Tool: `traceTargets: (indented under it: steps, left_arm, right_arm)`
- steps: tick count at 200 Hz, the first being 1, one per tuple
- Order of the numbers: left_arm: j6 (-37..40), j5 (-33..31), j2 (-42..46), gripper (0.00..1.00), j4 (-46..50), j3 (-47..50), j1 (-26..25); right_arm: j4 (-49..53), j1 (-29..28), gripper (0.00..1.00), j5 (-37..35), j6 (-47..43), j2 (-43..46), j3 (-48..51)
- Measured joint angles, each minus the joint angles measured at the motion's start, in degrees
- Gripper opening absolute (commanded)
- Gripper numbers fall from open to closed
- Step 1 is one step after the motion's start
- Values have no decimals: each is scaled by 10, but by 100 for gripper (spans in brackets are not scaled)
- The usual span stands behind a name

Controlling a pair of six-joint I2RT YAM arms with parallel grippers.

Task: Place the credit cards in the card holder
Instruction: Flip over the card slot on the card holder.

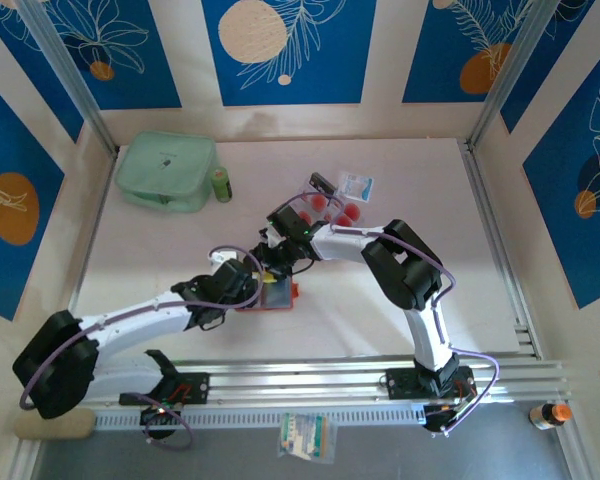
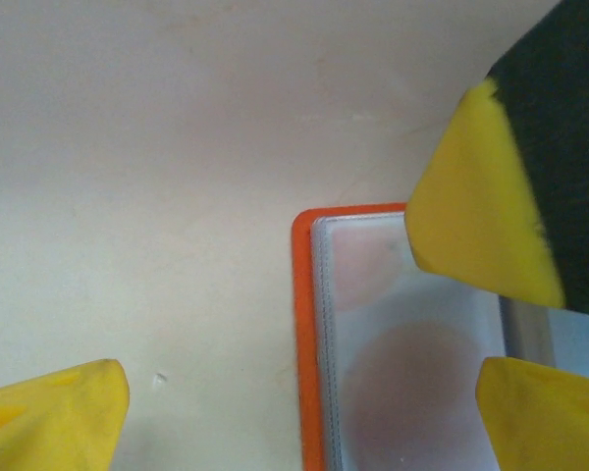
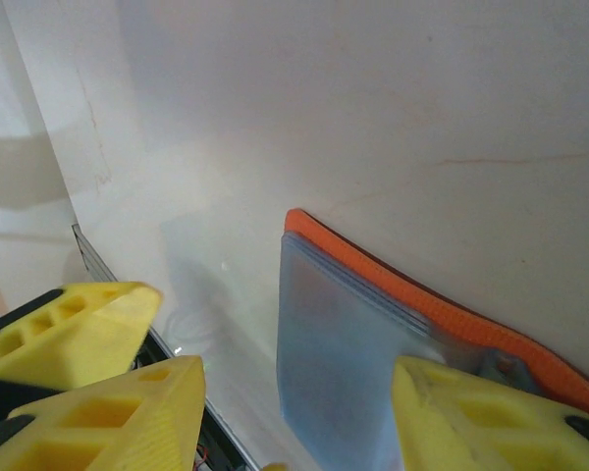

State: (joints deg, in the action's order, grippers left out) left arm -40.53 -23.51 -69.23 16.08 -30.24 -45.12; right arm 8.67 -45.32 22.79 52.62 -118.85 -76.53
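Observation:
The orange card holder point(image 1: 281, 298) lies open on the table in front of the arms, its clear sleeves facing up. In the left wrist view its orange edge point(image 2: 307, 324) runs between my fingers, and a credit card point(image 2: 412, 383) with a red round mark shows through a sleeve. My left gripper point(image 2: 304, 422) is open, straddling the holder's left edge. My right gripper point(image 3: 294, 422) is open over the holder point(image 3: 452, 314), a clear sleeve point(image 3: 353, 363) standing up between its fingers. Several loose credit cards point(image 1: 332, 208) lie farther back.
A mint-green zip pouch point(image 1: 167, 170) and a small green bottle point(image 1: 221, 184) sit at the back left. A small packet point(image 1: 356, 186) lies beside the loose cards. Metal rails point(image 1: 310, 380) run along the near edge, with another packet point(image 1: 306, 437) and an orange bottle point(image 1: 550, 413) in front of them.

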Motion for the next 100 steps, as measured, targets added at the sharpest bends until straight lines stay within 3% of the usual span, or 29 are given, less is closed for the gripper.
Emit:
traceTargets:
  steps: [54, 100]
  left_arm:
    - [-12, 8, -48, 91, -13, 0, 0]
    - [-12, 8, -49, 91, -20, 0, 0]
  right_arm:
    - [6, 6, 52, 0, -6, 8, 3]
    - [72, 21, 51, -50, -54, 100, 44]
